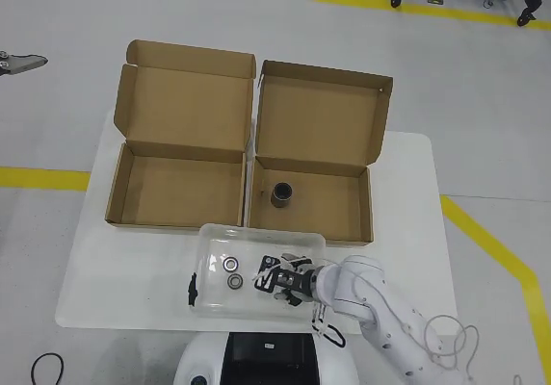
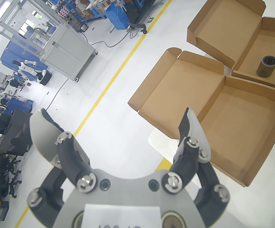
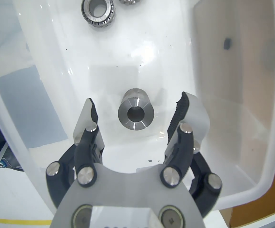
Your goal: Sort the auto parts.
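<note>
Squarely between right gripper [image 3: 136, 100] jaws: bushing [image 3: 136, 117]

The bin [image 1: 256, 228] with two bearings [image 1: 228, 261] lies before the left box [image 1: 174, 188] and right box [image 1: 328, 202] — a sleeve [image 1: 282, 195] in the latter.

Left hand [image 2: 117, 117], right hand [image 3: 136, 103], both spread.

Worktop [image 1: 406, 183] is seen from overhead. Cardboard boxes [image 2: 235, 131] are shared with the far-off left wrist view; clear tub [image 3: 139, 55] is viewed closely from right wrist.
</note>
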Robot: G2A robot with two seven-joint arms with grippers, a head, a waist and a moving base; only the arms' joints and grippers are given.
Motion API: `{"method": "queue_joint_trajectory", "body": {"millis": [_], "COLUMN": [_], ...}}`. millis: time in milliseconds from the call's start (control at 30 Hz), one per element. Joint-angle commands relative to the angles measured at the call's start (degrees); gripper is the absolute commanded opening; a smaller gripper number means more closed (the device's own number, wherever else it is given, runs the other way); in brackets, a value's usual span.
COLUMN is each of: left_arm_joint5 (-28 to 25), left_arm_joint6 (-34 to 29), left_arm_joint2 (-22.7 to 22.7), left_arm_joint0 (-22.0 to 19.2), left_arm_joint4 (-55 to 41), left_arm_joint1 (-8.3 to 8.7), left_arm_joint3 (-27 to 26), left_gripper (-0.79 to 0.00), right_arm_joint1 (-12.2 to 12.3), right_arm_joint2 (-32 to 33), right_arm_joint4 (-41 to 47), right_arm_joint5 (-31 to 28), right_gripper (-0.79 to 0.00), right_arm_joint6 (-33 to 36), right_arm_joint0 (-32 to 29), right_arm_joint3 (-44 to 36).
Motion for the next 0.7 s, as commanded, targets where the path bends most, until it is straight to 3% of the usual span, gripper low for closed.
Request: {"method": "queue_joint_trajectory", "body": {"millis": [0,133,200,233,367,467,500,667], "left_arm_joint5": [0.0,0.0,0.0,0.0,0.0,0.0,0.0,0.0], "left_arm_joint6": [0.0,0.0,0.0,0.0,0.0,0.0,0.0,0.0], "left_arm_joint2": [0.0,0.0,0.0,0.0,0.0,0.0,0.0,0.0], "left_arm_joint0": [0.0,0.0,0.0,0.0,0.0,0.0,0.0,0.0], "left_arm_joint4": [0.0,0.0,0.0,0.0,0.0,0.0,0.0,0.0], "left_arm_joint1": [0.00,0.00,0.00,0.00,0.00,0.00,0.00,0.00], "left_arm_joint3": [0.0,0.0,0.0,0.0,0.0,0.0,0.0,0.0], "left_gripper": [0.000,0.000,0.000,0.000,0.000,0.000,0.000,0.000], "right_arm_joint1": [-0.1,-0.1,-0.1,0.0,0.2,0.4,0.5,0.8], "right_arm_joint2": [-0.6,-1.6,-1.8,-1.8,-1.8,-1.7,-1.6,-1.4], "right_arm_joint4": [0.0,0.4,0.4,0.5,0.6,0.9,0.6,0.0], "right_arm_joint5": [0.5,-0.2,-0.2,-0.2,0.1,-0.2,-0.4,-0.4], "right_gripper": [-0.166,-0.191,-0.305,-0.403,-0.474,-0.656,-0.785,-0.785], "right_arm_joint6": [0.6,0.7,0.5,0.4,0.1,-1.6,-2.1,-2.8], "right_arm_joint0": [0.5,1.6,1.8,1.9,2.0,1.8,1.7,1.5], "right_arm_joint3": [0.9,2.0,2.3,2.5,2.8,2.7,2.9,2.5]}}
